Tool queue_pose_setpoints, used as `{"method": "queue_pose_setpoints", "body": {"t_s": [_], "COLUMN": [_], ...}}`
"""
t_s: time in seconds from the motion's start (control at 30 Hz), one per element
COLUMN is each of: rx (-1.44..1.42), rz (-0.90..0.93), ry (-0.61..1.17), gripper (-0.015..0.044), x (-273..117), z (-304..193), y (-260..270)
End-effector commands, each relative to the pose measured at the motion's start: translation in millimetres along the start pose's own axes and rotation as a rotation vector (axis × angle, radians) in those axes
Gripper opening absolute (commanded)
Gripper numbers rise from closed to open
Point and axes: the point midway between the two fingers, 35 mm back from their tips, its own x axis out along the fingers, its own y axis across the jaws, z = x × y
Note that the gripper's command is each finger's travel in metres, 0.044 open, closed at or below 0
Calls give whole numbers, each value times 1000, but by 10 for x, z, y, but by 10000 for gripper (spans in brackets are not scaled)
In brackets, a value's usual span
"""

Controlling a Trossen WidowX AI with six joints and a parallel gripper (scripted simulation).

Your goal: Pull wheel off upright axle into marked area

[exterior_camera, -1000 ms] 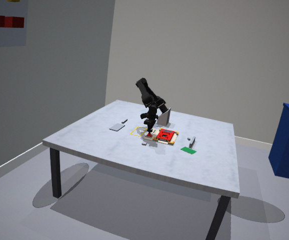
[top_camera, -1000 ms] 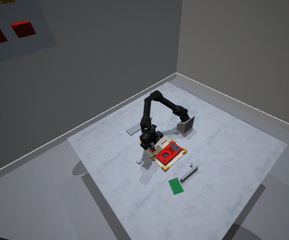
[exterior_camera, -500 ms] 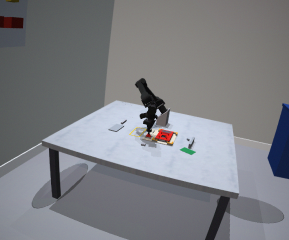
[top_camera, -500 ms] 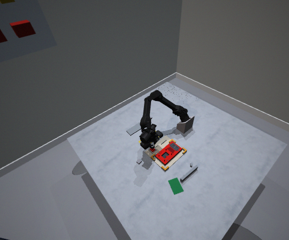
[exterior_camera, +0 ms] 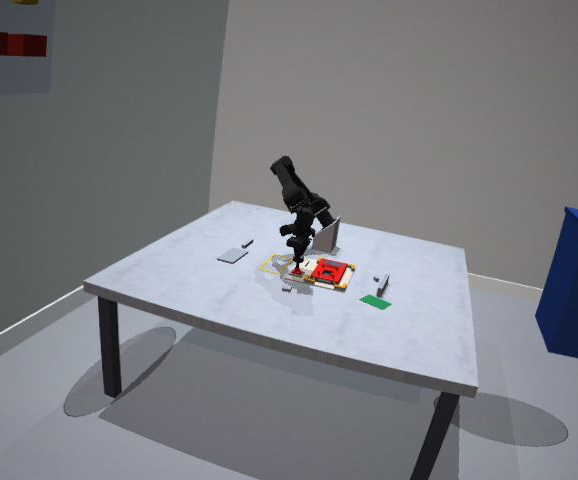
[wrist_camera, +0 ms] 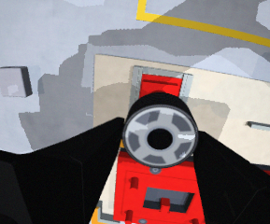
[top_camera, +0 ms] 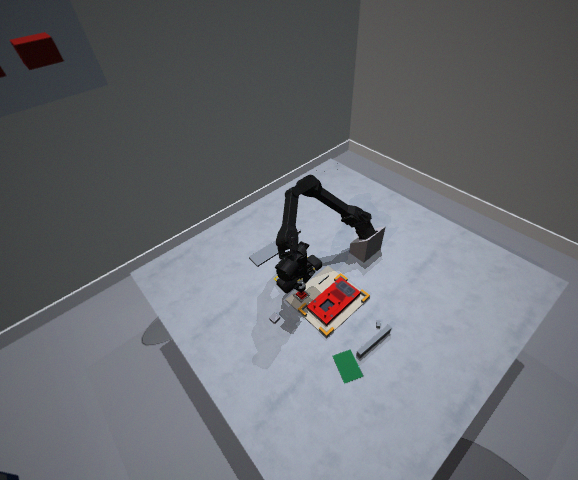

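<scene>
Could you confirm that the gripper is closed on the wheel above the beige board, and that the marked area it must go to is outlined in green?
Not quite: the gripper is closed on the wheel above the beige board, but the marked area is outlined in yellow, not green. The exterior view shows the yellow outline beside the board, and the wrist view shows one corner of it.

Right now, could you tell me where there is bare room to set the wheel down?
Gripper holds the wheel. Inside the yellow outline, left of the board, looks bare. Crowded: the red fixture and small grey block.
</scene>
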Motion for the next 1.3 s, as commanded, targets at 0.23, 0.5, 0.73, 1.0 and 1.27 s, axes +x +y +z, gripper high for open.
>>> {"method": "queue_pose_setpoints", "body": {"t_s": [0.23,0.5,0.73,1.0,1.27], "rx": [5,5,4,-4,-3], "rz": [-1,-1,0,2,1], "ry": [3,3,4,-1,1], "gripper": [0,0,0,0,0], "x": [-36,-63,-282,-356,-388], "z": [-3,-3,-3,99,413], "y": [-3,-4,-1,-45,-198]}}
